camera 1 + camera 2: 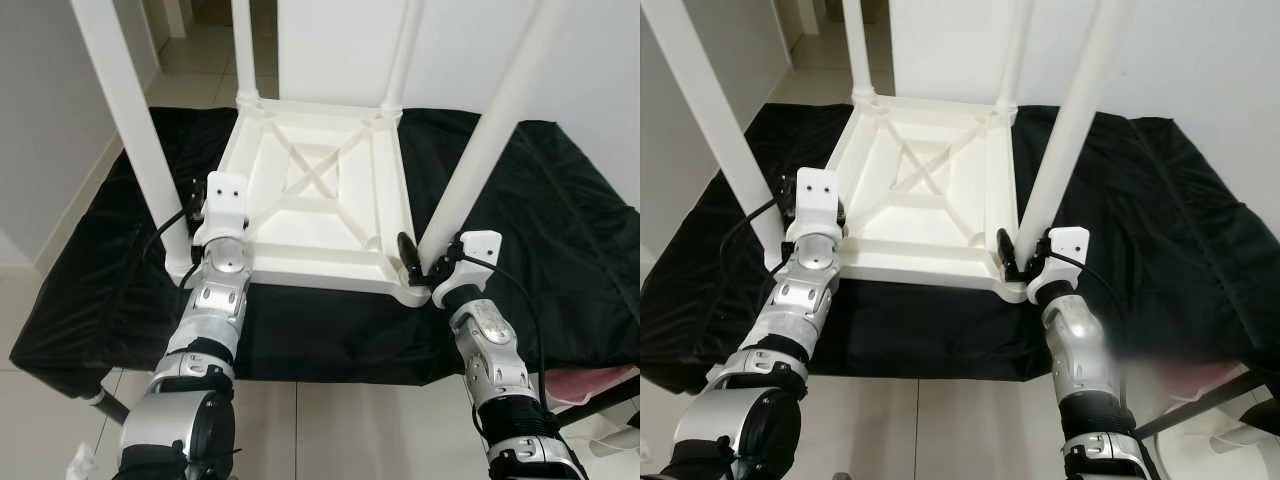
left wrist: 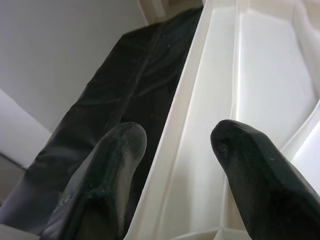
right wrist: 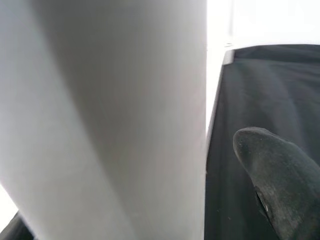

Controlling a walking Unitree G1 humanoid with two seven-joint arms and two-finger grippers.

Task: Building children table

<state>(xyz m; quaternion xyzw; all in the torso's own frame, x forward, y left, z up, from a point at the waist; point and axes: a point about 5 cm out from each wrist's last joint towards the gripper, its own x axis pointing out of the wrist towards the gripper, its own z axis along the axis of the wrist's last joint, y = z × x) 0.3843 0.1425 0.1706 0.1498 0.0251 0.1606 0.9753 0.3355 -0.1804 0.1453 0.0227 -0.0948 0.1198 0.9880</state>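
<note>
A white plastic children's table (image 1: 330, 235) lies upside down on a black cloth (image 1: 560, 200), with its legs pointing up. My left gripper (image 1: 198, 195) is at the near left corner, beside the near left leg (image 1: 130, 120). It is open, and its fingers (image 2: 117, 165) straddle the table's side rim (image 2: 185, 125). My right gripper (image 1: 425, 262) is at the near right corner. It is open around the base of the near right leg (image 1: 490, 130), with a gap between one finger (image 3: 272, 185) and the leg (image 3: 115, 115).
Two far legs (image 1: 245, 50) stand at the back, near a white wall. The black cloth covers a low stand over tiled floor (image 1: 300, 430). A pink object (image 1: 600, 385) sits under the stand's right end. A doorway opens at the far left.
</note>
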